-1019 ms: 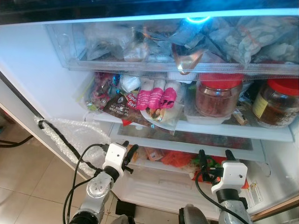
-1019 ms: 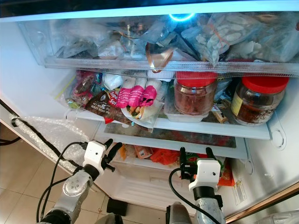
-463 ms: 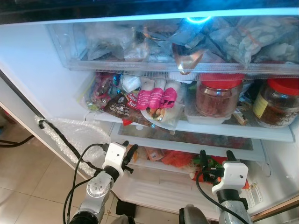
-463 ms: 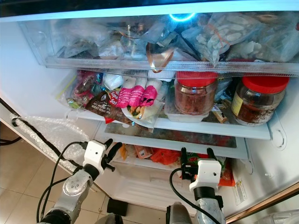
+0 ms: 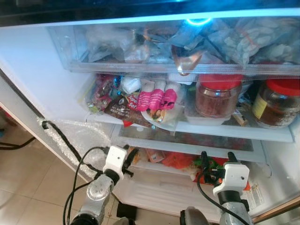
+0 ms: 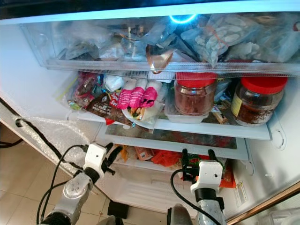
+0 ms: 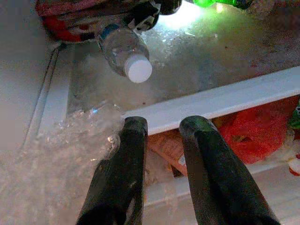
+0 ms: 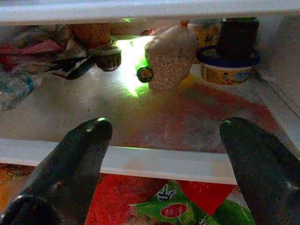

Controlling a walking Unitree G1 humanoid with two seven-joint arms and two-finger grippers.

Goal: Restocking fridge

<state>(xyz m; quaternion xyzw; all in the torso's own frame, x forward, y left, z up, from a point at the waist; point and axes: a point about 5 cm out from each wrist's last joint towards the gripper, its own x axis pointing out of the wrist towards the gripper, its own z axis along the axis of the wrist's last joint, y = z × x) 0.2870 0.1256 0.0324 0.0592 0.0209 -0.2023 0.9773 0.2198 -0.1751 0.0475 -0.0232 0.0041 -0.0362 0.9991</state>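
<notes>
Both grippers hang empty before the open white fridge (image 5: 42, 79). The left gripper (image 7: 161, 129) has narrow jaws; beyond them lies a clear plastic bottle (image 7: 124, 49). The right gripper (image 8: 164, 136) has wide jaws; beyond them stand a blue-lidded tub (image 8: 227, 63) and grain bag (image 8: 171, 58). Two red-lidded glass jars (image 6: 194, 98) of brown powder sit above.

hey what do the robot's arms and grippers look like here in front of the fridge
Both arms are silver metal with round joints. Each ends in a white boxy wrist block carrying two long black fingers: the left gripper and the right gripper. Black cables loop from each wrist block back along the arm. No markings are legible on them.
</notes>
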